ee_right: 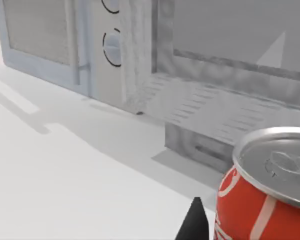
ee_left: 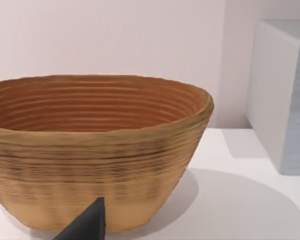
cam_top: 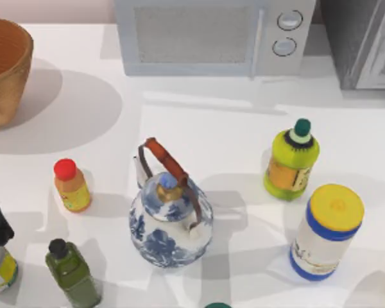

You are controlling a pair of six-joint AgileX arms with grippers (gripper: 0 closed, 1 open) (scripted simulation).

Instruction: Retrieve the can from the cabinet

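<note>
Red can close at the right end effector, out in front of the cabinet

The red can [ee_right: 270, 195] stands upright, very close to the right wrist camera, on the white tabletop [ee_right: 65, 185] before the speckled grey cabinet [ee_right: 230, 65], whose drawer [ee_right: 210, 125] juts open. One dark fingertip [ee_right: 194, 222] of the right end effector shows beside the can; I cannot tell whether it grasps the can or is released. The left end effector [ee_left: 87, 225] idles by the wicker basket [ee_left: 95, 150], its grip likewise unclear. Judged risk: if the hold is off-centre, the smooth can could slip or tip, and a sweep across the tabletop could topple bottles. Counted from above: one microwave [cam_top: 205, 38], one basket, one blue-and-white teapot [cam_top: 170, 221], one yellow-lidded jar [cam_top: 326, 232], three small bottles (red-capped [cam_top: 71, 185], black-capped [cam_top: 72, 273], teal-capped [cam_top: 291, 160]).
</note>
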